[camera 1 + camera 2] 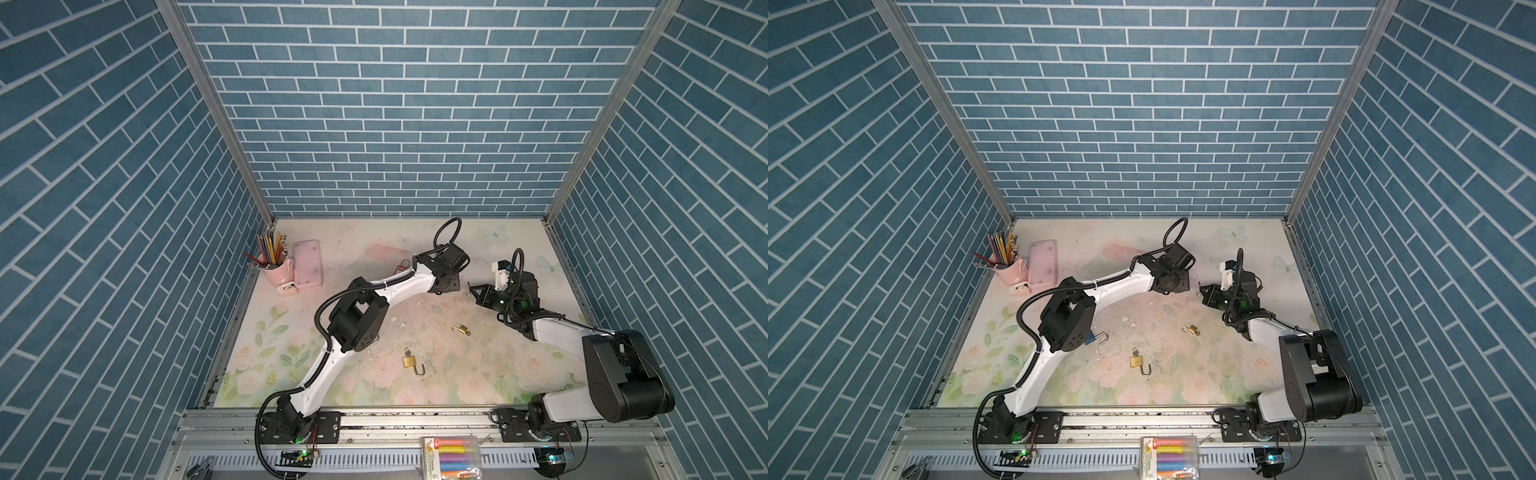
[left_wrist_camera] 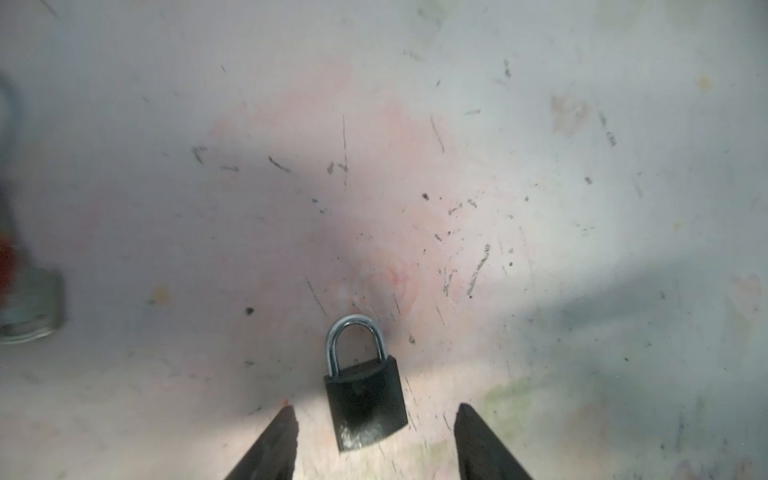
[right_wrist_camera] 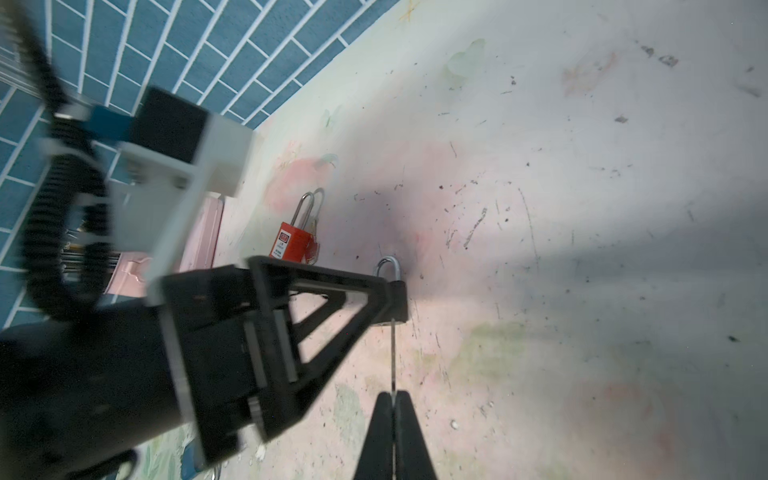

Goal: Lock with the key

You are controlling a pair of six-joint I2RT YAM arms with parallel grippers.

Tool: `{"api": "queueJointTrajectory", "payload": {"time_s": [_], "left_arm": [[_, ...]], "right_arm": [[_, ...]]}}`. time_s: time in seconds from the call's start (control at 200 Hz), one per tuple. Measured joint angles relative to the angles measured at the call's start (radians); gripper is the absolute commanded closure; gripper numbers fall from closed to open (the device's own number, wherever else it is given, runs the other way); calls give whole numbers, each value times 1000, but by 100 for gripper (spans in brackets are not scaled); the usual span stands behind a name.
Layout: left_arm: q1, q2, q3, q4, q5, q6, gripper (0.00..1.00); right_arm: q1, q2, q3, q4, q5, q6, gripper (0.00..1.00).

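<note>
Black metal padlock, shackle closed, sits on the floral table mat between the spread fingers of the left gripper, which hold nothing. Right gripper is clamped on a thin metal key (tip at the lock's base). A red plastic padlock is near, and a left finger partly screens the black lock.

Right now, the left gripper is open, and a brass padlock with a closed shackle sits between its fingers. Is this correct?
Not quite. The padlock between the fingers of the open left gripper is black, not brass; the left wrist view shows it. Its shackle is closed, as you say.
</note>
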Motion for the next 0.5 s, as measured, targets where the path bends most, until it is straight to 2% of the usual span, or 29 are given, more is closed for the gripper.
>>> {"api": "queueJointTrajectory", "payload": {"time_s": [0.15, 0.285, 0.5], "left_arm": [[3, -233, -171, 100, -79, 57, 29], [8, -493, -399, 265, -166, 119, 14], [46, -779, -776, 527, -227, 207, 13]], "right_arm": [[-3, 95, 53, -16, -16, -2, 100], [-3, 187, 126, -30, -43, -11, 100], [-3, 311, 237, -52, -89, -29, 100]]}}
